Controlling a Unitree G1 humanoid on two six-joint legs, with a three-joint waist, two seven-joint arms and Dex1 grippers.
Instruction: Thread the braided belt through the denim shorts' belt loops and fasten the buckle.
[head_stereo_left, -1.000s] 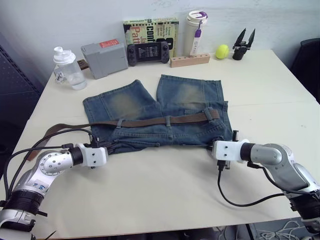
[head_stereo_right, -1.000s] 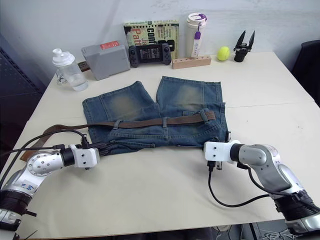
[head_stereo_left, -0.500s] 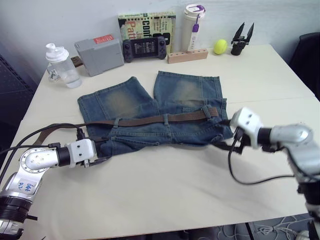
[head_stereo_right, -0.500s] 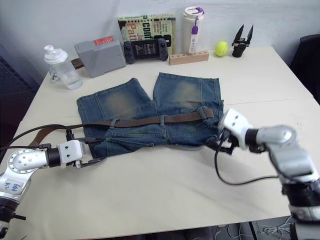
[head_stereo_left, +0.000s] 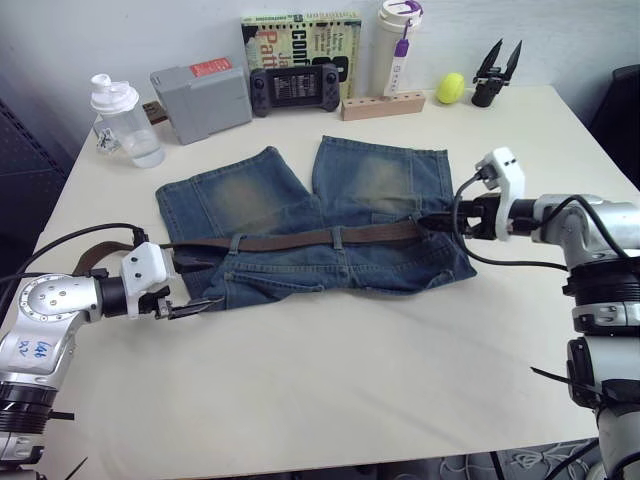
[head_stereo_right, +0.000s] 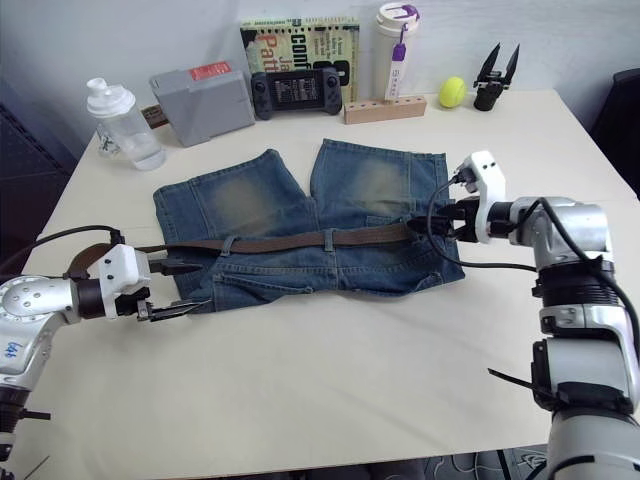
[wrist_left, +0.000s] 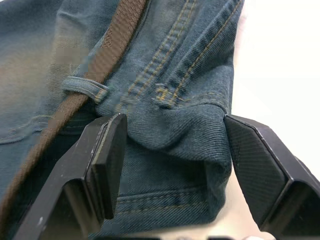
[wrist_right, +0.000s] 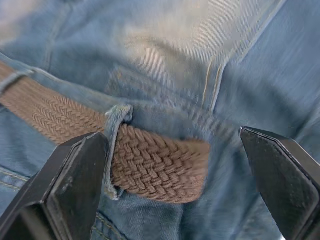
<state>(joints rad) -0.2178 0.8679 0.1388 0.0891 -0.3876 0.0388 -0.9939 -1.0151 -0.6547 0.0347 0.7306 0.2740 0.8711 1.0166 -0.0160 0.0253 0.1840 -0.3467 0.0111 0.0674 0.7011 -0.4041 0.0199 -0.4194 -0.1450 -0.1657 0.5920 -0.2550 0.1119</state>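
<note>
The braided belt (head_stereo_left: 300, 240), a dark-brown woven strap, lies along the waistband of the denim shorts (head_stereo_left: 330, 215) spread flat on the table (head_stereo_left: 330, 380), passing under the belt loops (head_stereo_left: 337, 237) with its blunt end just past the last loop on the robot's right and its long tail trailing off the shorts to the left. Threading looks nearly complete, with fastening not yet begun: the right hand (head_stereo_left: 437, 225) hovers with fingers spread apart around that belt end, while the left hand (head_stereo_left: 185, 297), fingers also apart and gripping nothing, straddles the near left waistband corner. The next move likely calls for closing on the belt end and drawing it round toward the other end; the buckle is not visible to me.
</note>
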